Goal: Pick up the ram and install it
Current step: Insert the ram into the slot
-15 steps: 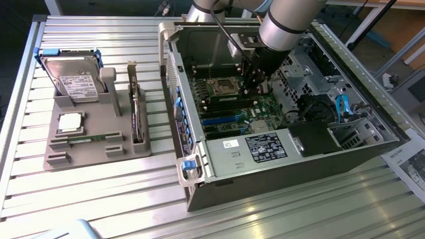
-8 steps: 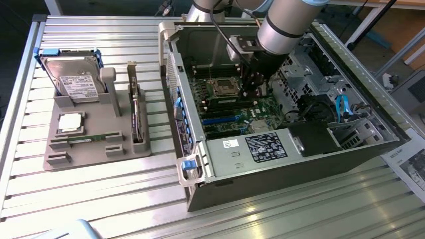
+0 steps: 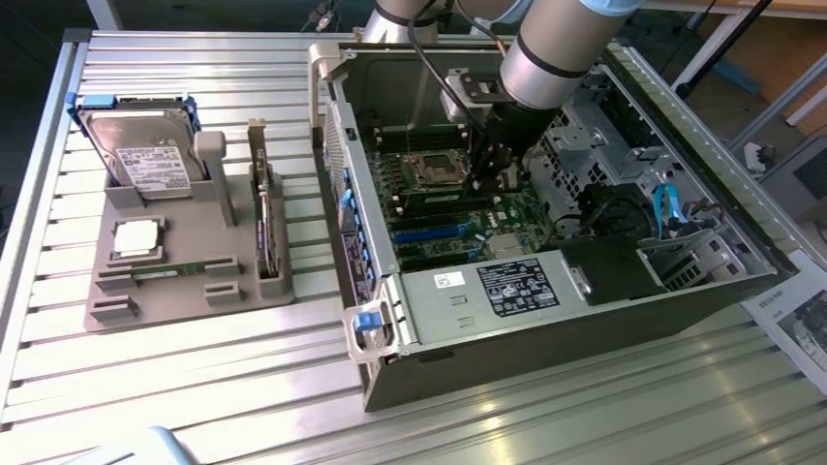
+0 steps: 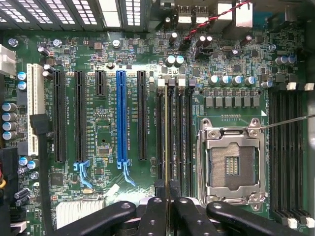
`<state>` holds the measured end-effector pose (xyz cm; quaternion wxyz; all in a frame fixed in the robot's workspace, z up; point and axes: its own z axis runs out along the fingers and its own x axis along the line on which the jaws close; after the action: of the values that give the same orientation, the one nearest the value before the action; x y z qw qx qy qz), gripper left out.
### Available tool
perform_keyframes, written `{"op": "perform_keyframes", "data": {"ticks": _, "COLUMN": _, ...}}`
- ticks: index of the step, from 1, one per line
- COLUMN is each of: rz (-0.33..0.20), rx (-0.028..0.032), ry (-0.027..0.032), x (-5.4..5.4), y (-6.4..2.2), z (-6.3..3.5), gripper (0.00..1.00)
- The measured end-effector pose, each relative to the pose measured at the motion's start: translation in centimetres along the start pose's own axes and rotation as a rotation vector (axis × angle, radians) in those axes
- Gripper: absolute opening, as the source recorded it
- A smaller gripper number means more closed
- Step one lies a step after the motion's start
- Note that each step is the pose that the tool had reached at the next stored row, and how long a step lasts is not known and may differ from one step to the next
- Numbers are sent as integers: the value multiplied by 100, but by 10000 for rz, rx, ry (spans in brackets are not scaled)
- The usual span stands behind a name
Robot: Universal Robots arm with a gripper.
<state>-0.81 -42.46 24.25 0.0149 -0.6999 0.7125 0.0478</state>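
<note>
Well, the slatted worktop (image 3: 168, 387) carries the open computer case (image 3: 556, 320) on its half toward the exterior view's right edge, and my arm (image 3: 568, 48) reaches down into it. Within lies the green motherboard (image 4: 98, 59), with the empty processor socket (image 4: 231, 167) and a bank of dark memory slots (image 4: 186, 137) just beside it. My pincer (image 4: 168, 214) stands over that bank, nearly closed, its inner fingers (image 4: 153, 219) clamped on the ram (image 4: 167, 142), one to each face. I judge the step in hand to be the install: the stick is at a slot, though I cannot tell whether it is seated. Seating, to my mind, calls for a straight, even push toward the board with no tilt. The ram shows edge-on, its long axis running along the slot, parallel to the blue expansion slot (image 4: 122, 118), contact edge toward the board.
</note>
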Motion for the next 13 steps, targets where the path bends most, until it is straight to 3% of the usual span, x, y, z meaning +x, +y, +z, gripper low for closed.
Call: {"op": "perform_keyframes", "data": {"ticks": 13, "rz": -9, "rx": -1, "ry": 2, "x": 24, "y": -1, "z": 1, "gripper": 12}}
